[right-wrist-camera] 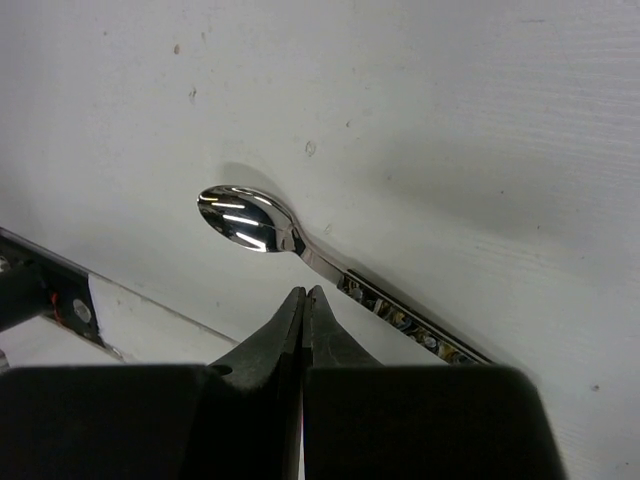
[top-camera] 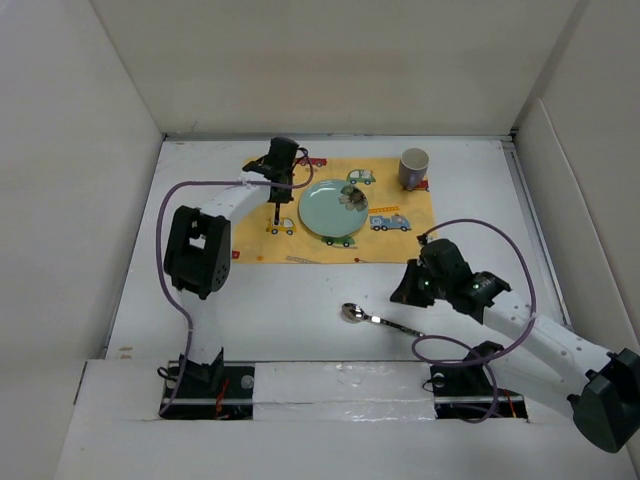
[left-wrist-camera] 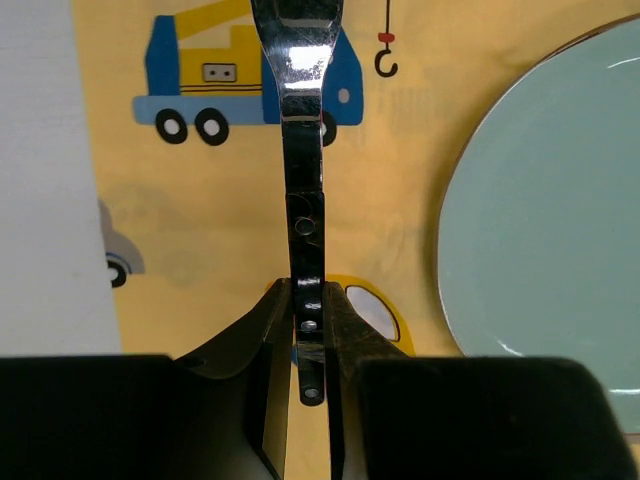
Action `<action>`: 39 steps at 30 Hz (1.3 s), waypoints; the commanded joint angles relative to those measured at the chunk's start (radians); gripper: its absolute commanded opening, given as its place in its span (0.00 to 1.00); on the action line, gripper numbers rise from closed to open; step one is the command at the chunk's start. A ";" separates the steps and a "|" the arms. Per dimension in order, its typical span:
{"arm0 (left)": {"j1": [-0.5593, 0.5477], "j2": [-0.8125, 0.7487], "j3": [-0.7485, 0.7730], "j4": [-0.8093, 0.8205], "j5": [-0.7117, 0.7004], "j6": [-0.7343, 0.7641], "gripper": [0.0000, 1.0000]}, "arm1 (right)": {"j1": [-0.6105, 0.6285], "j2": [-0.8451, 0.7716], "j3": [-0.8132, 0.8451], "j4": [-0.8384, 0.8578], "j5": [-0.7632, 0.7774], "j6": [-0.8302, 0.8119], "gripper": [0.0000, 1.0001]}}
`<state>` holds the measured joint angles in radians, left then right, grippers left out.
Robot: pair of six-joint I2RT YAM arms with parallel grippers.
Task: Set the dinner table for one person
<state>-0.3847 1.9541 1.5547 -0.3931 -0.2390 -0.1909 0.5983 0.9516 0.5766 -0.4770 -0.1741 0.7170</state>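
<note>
Pressed shut on nothing at the right end effector [right-wrist-camera: 303, 300], poised low over the desk [top-camera: 300, 300] and just short of the spoon [right-wrist-camera: 250, 222]. Flat on bare white desk there, well apart from the yellow placemat [top-camera: 405, 200], bowl toward the left arm's side, patterned handle running off to the right and slightly toward the near edge. Seen from the right wrist: bowl ahead and to the left of the tips, handle slanting down past them just on the right. Far nearer to the right arm than to the left. Likely calls for opening first, then a short drop across the handle rather than the bowl. Clamped on the handle end of 1 steel cutlery piece [left-wrist-camera: 303, 150] at the left end effector [left-wrist-camera: 308, 300], over the placemat just left of the pale blue plate [top-camera: 335, 215]; head cut off by the wrist frame and too small from above, so impossible to call fork or knife, or to say whether touching the placemat. Mug [top-camera: 413, 167] at the placemat's far right corner. Underneath everything, the desk: hard, smooth, matt white, walled by white panels [top-camera: 80, 150] on 3 sides, with open room round the spoon except toward the near edge.
</note>
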 commanded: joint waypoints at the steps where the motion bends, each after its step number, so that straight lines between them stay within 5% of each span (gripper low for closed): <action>1: 0.024 0.028 0.080 -0.003 0.040 0.065 0.00 | 0.014 -0.030 0.020 -0.044 0.079 0.022 0.00; 4: 0.035 0.061 0.090 0.002 0.043 0.085 0.00 | 0.014 -0.046 0.034 -0.112 0.110 0.050 0.11; 9: 0.035 0.114 0.082 0.025 0.073 0.087 0.00 | 0.041 -0.007 0.037 -0.143 0.122 0.097 0.62; 12: 0.035 0.141 0.067 0.037 0.087 0.074 0.00 | 0.052 0.053 0.065 -0.175 0.165 0.095 0.69; 19: 0.035 0.146 0.013 0.054 0.049 0.050 0.07 | 0.102 0.176 0.098 -0.144 0.187 0.050 0.74; 26: 0.035 0.089 -0.013 0.073 0.010 0.034 0.36 | 0.192 0.234 0.083 -0.120 0.182 0.081 0.74; 39: 0.035 -0.090 0.123 -0.042 0.032 -0.042 0.51 | 0.233 0.409 0.138 -0.132 0.237 0.032 0.75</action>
<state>-0.3466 1.9793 1.5978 -0.3996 -0.2127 -0.1936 0.8139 1.3273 0.6811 -0.6212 0.0296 0.7593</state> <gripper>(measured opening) 0.507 0.750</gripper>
